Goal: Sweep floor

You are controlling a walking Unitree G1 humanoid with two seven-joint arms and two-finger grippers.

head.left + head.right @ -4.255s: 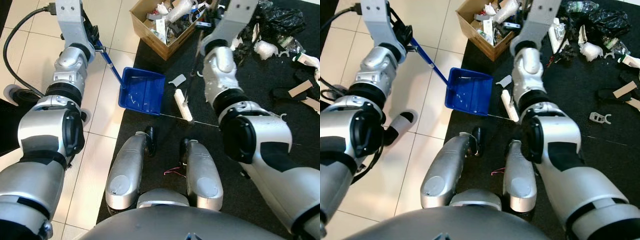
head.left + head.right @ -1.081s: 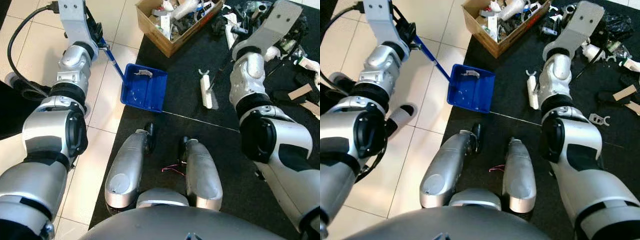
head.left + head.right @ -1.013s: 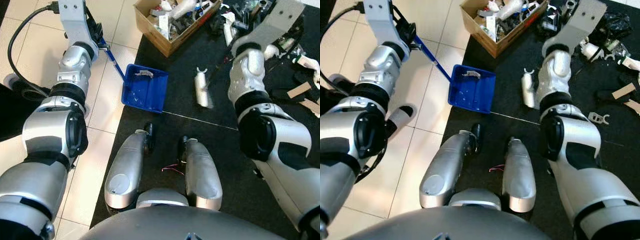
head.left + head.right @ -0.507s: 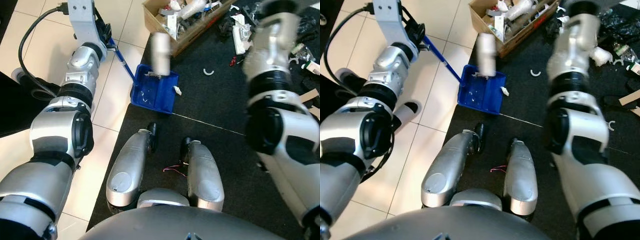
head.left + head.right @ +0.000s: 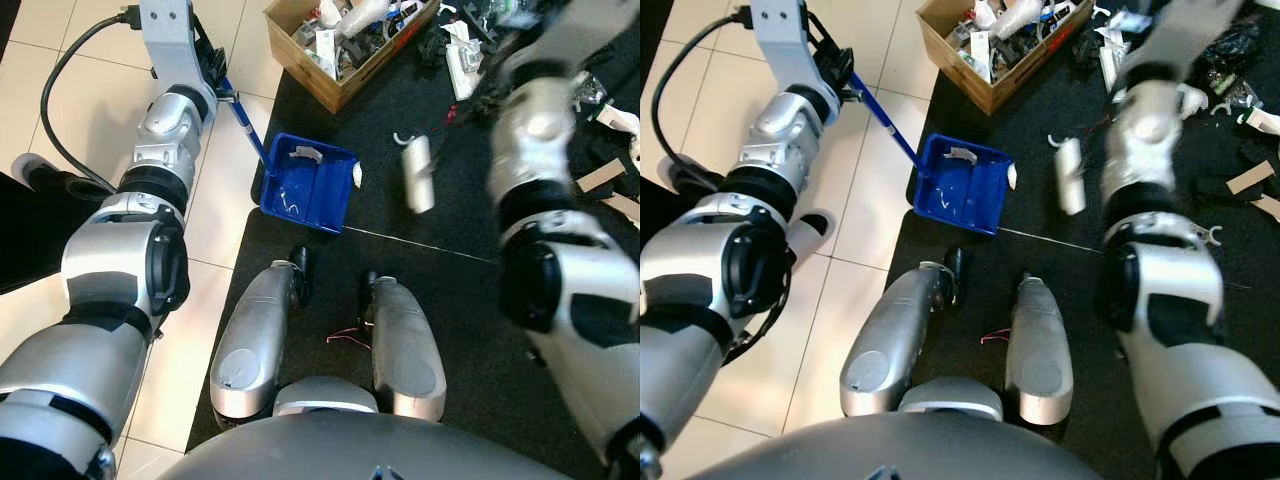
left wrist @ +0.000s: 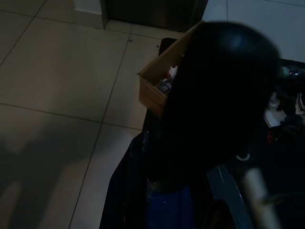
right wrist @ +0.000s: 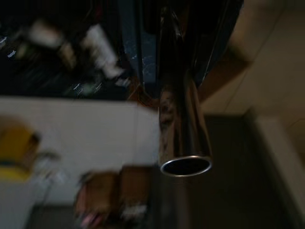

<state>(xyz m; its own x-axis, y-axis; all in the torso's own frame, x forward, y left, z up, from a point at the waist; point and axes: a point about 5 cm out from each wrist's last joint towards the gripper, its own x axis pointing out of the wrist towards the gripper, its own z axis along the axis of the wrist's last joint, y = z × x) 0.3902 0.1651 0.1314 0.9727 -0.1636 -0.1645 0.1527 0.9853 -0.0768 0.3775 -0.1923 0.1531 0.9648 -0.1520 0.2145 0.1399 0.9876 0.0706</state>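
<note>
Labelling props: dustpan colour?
Blue, handle included; the dustpan shows clearest in the right eye view.

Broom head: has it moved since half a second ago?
Yes. The white broom head swung right, from over the blue dustpan back onto the black mat, away from the cardboard box.

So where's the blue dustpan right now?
In the head views the blue dustpan sits at the edge of the black mat, just ahead of the robot's feet and towards its left, below the cardboard box.

We see a blue dustpan (image 5: 308, 188) at the black mat's (image 5: 440, 270) left edge with 1 white scrap near its back and another at its right rim, a blurred white brush head (image 5: 418, 174) beside it, cardboard box (image 5: 335, 50) beyond.
</note>
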